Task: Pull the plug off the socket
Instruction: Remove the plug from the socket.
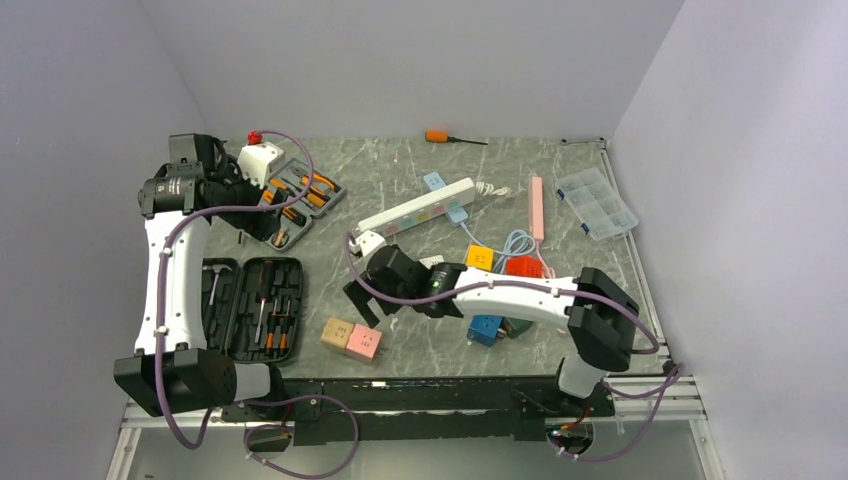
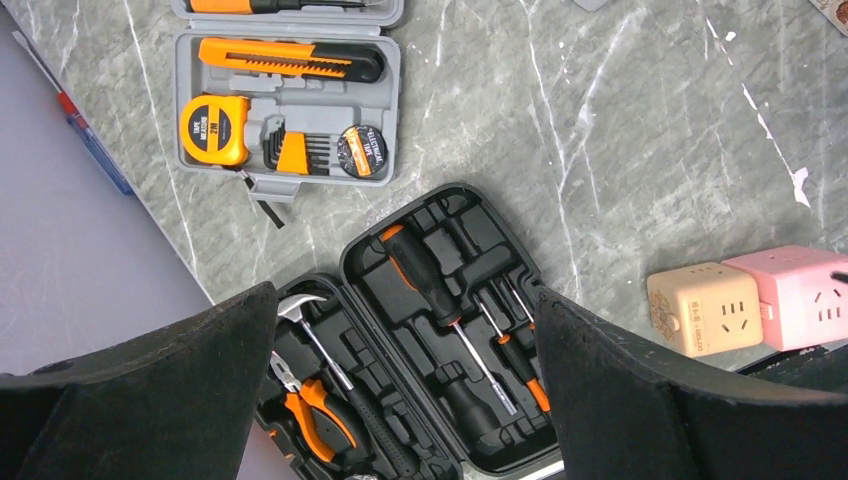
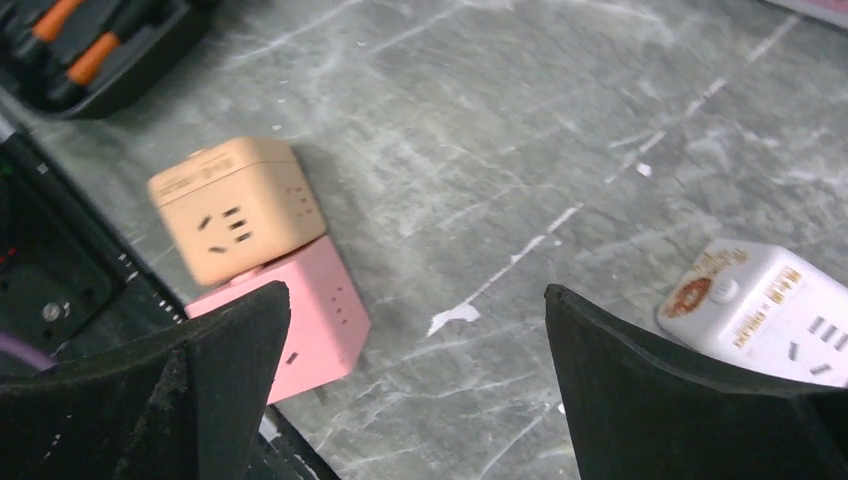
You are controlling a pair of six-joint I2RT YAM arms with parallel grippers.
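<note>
A tan cube socket (image 1: 338, 334) and a pink cube socket (image 1: 364, 343) lie pressed side by side near the table's front edge. Whether one is plugged into the other I cannot tell. Both show in the right wrist view, tan (image 3: 235, 205) and pink (image 3: 320, 320), and in the left wrist view, tan (image 2: 703, 307) and pink (image 2: 795, 295). My right gripper (image 1: 362, 300) is open and empty, hovering just behind the cubes, with the pink one by its left finger (image 3: 230, 370). My left gripper (image 1: 245, 205) is open and empty, high over the tool cases at the far left.
A white power strip (image 1: 418, 208) lies diagonally mid-table, its end in the right wrist view (image 3: 770, 310). An open black tool case (image 1: 255, 305) and a grey tool case (image 1: 298, 195) are at left. Orange (image 1: 480, 257), red (image 1: 523, 267) and blue (image 1: 485, 329) cubes sit by the right arm.
</note>
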